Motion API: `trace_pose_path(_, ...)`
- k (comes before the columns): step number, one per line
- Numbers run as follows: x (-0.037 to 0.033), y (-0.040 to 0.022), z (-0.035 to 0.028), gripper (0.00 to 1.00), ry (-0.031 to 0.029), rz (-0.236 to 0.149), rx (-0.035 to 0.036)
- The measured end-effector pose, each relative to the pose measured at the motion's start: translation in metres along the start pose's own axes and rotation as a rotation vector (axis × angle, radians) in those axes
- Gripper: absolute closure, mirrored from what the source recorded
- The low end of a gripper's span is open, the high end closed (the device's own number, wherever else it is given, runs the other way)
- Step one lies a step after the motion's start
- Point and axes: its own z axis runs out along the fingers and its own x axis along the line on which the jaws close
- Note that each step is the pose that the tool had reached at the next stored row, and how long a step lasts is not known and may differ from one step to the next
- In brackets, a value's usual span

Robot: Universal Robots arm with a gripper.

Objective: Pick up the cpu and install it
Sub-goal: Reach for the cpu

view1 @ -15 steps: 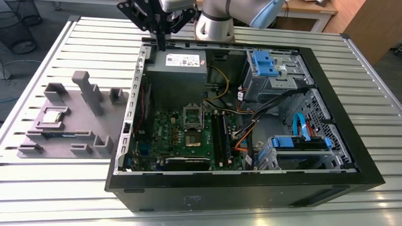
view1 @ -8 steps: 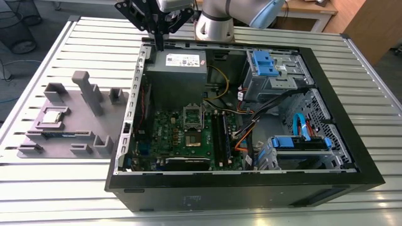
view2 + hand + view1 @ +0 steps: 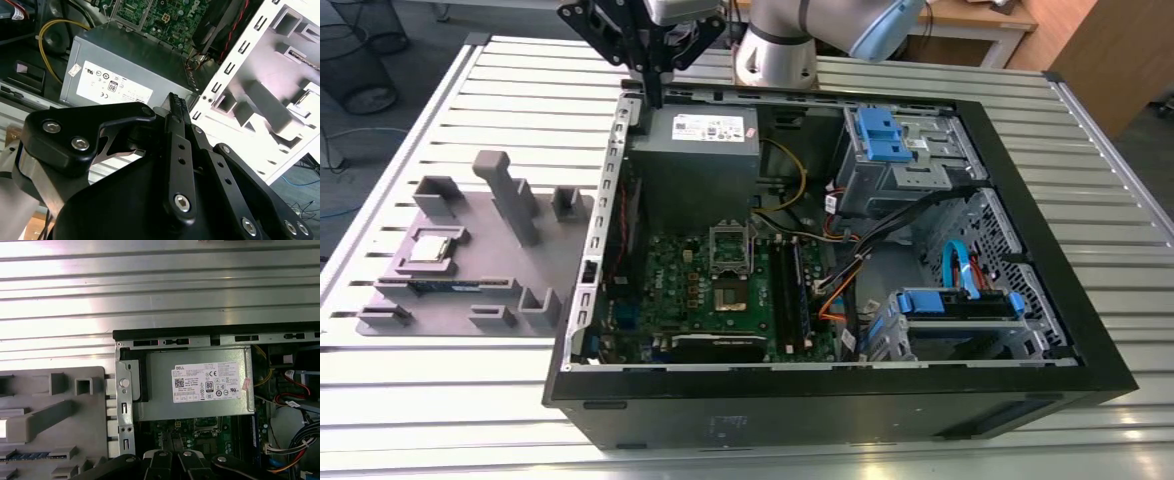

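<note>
Exterior view: we see the cpu (image 3: 432,248) seated in a grey parts tray (image 3: 494,262) on the slatted table (image 3: 427,380), at that view's left, outside the open PC case (image 3: 854,400). The gripper (image 3: 650,96) hangs over the case rim beside the power supply (image 3: 700,135), well apart from the cpu. Second wrist view: fingers (image 3: 179,150) pressed together, nothing btwn them. First wrist view: bare table slats beyond the rim.
</note>
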Motion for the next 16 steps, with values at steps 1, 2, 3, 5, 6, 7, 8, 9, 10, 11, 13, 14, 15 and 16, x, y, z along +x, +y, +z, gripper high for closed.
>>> trace_pose_path(1, 0.0004, 0.0, 0.0, 0.89, 0.0001, 0.0, 0.0)
trace_pose_path(2, 0.0009, -0.0001, 0.0, 0.89, 0.0, 0.0, 0.0)
trace_pose_path(3, 0.0014, -0.0001, 0.0, 0.89, 0.0, 0.0, -0.0001)
trace_pose_path(5, 0.0023, -0.0002, 0.0, 0.89, 0.0, 0.0, 0.0)
trace_pose_path(6, 0.003, -0.0003, -0.0001, 0.89, 0.0001, 0.0, 0.0)
trace_pose_path(7, 0.0037, -0.0003, -0.0001, 0.89, 0.0, 0.0, 0.0)
trace_pose_path(8, 0.0045, -0.0004, -0.0001, 0.89, 0.0, 0.0, 0.0)
trace_pose_path(9, 0.0052, -0.0004, -0.0002, 0.89, 0.0, 0.0, 0.0)
trace_pose_path(10, 0.006, -0.0005, -0.0002, 0.89, 0.0, 0.0, 0.0)
trace_pose_path(11, 0.0069, -0.0005, -0.0002, 0.89, 0.0, 0.0, 0.0)
trace_pose_path(13, 0.0082, -0.0006, -0.0002, 0.89, 0.0, 0.0, -0.0001)
trace_pose_path(14, 0.0088, -0.0007, -0.0002, 0.89, 0.0, 0.0, -0.0001)
trace_pose_path(15, 0.0095, -0.0007, -0.0003, 0.89, 0.0, 0.0, 0.0)
trace_pose_path(16, 0.0101, -0.0008, -0.0003, 0.89, 0.0, 0.0, 0.0)
